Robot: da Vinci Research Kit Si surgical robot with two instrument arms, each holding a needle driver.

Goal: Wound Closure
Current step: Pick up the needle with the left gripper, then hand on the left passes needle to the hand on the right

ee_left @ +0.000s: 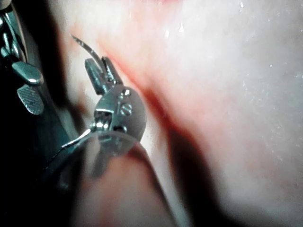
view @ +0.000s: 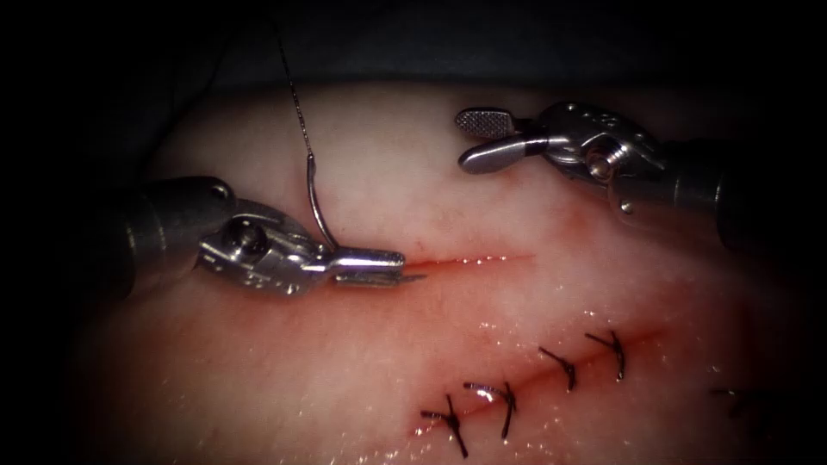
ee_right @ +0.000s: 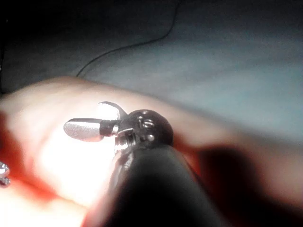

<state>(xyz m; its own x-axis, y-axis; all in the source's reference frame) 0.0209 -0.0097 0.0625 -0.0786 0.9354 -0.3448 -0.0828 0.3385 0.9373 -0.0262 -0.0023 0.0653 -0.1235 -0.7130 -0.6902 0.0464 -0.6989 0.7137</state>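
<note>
At the bench, my left tool (view: pixel 379 267) clamps the needle (view: pixel 317 202) near its tip end, beside the open cut's (view: pixel 469 260) left end, clear of the tissue (view: pixel 413 172); thread (view: pixel 293 95) trails upward. My right tool (view: pixel 482 138) hovers agape, empty. A firm, square grip matters here.

Endoscope view dim with dark vignetted edges; wet tissue (view: pixel 431 172) glints; wrist views blurred.

Endoscope above and in front, wrist views close along shafts, all sharing the tissue (view: pixel 413 172).
</note>
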